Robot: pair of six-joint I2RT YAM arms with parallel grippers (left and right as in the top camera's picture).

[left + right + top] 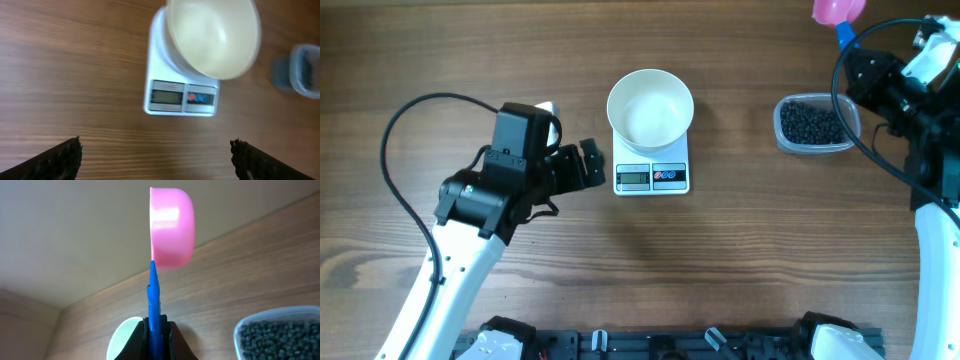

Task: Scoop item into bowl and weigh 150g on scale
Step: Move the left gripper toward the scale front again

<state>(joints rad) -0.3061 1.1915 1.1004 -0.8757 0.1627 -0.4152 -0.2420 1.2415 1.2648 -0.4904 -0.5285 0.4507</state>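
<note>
The white bowl [650,108] [212,35] sits empty on the small white scale [652,177] [180,97] at the table's middle. The item, small black beads [810,125] [280,340], fills a clear tub [783,128] at the right. My right gripper [855,50] [156,330] is shut on the blue handle [154,295] of a pink scoop [838,10] [172,227], held in the air above the tub's far side, and no beads show in it. My left gripper [588,165] [156,157] stands open just left of the scale, with nothing between its fingers [60,160].
A black cable [395,130] loops over the table at the left. Another cable [850,120] arcs across the tub at the right. A dark rail [660,345] runs along the front edge. The tub [305,70] shows blurred at the right of the left wrist view.
</note>
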